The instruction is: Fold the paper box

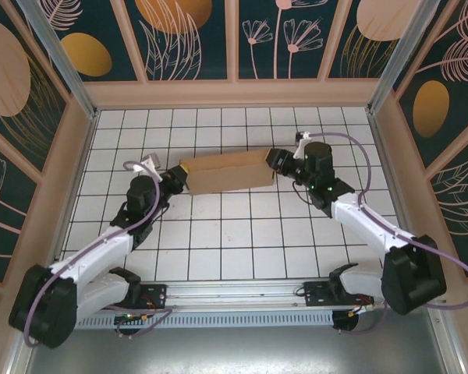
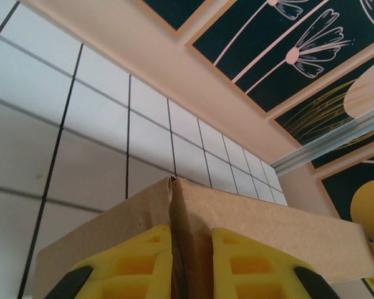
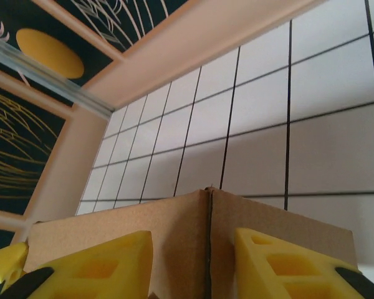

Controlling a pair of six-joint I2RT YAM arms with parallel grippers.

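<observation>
Soft, even light from above leaves the white table (image 1: 242, 234) bright, with faint shadows beside the paper box (image 1: 226, 173). Near the wrist lenses the yellow claw fingers (image 2: 134, 265) look slightly blurred; the cardboard grain is sharp.

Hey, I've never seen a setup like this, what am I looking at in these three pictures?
These are two robot arms bolted at the near edge of a tiled table. The wide picture comes from a camera above and behind them. The other two come from cameras on the wrists, so the yellow fingers at the bottom are each arm's own. Held up above the table is one brown cardboard box, folded into a long shape. The left gripper pinches its left end and the right gripper its right end, each with a finger on either side of a cardboard edge.
</observation>
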